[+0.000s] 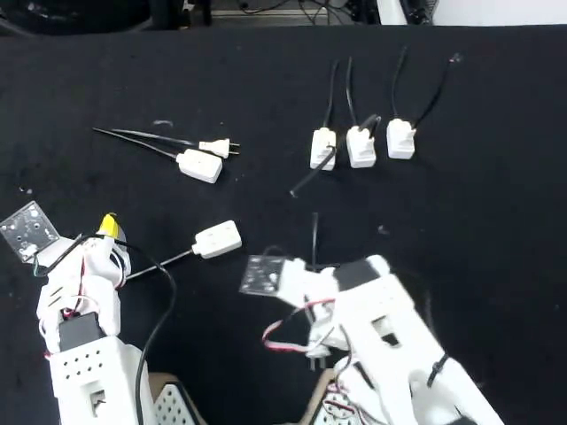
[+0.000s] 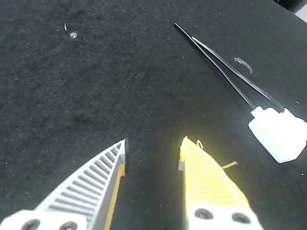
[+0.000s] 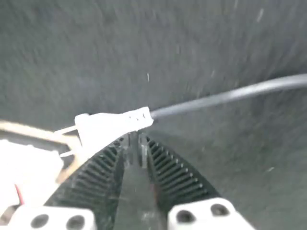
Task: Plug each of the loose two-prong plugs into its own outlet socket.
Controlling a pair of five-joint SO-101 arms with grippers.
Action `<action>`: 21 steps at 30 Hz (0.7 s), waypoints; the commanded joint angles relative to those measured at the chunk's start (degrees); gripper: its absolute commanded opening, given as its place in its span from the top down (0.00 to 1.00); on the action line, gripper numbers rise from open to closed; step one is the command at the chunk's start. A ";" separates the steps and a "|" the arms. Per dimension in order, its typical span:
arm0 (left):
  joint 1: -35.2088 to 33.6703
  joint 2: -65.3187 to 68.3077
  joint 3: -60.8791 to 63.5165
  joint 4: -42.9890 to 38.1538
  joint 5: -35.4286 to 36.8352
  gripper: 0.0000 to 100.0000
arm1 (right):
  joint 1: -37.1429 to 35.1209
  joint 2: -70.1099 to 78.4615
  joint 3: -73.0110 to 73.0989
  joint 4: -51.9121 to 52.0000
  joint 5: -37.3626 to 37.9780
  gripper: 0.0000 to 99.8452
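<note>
My right gripper (image 3: 134, 139) is shut on a white two-prong plug (image 3: 108, 127), whose black cord (image 3: 225, 96) trails away over the cloth. In the high view the right arm (image 1: 372, 301) is at the near middle, and that cord (image 1: 314, 235) runs out from under it. A loose plug (image 1: 217, 147) lies at the far left beside a white socket (image 1: 199, 166). A second socket (image 1: 217, 239) lies nearer, close to my left arm. My left gripper (image 2: 153, 143) is open over bare cloth, with the far-left socket (image 2: 278, 136) ahead of it.
Three white sockets (image 1: 361, 146) with black cords sit in a row at the far right. A loose black cord end (image 1: 310, 177) lies slantwise in front of them. The black cloth (image 1: 478, 230) covers the table.
</note>
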 commanded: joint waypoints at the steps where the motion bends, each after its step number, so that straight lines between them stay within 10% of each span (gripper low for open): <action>1: -0.40 -0.70 -3.12 -0.70 0.53 0.81 | -8.44 -4.35 -2.15 -3.60 -7.30 0.98; 10: -0.48 -0.70 -3.12 -0.70 0.53 0.81 | -5.63 -1.98 -3.65 -13.71 -15.74 0.93; 18: -0.31 -0.70 -3.12 -0.70 0.53 0.81 | 8.97 -1.54 -6.37 6.51 26.55 0.89; 21: -0.31 -0.70 -3.12 -0.70 0.53 0.81 | 8.26 -1.71 -3.47 7.03 31.21 0.82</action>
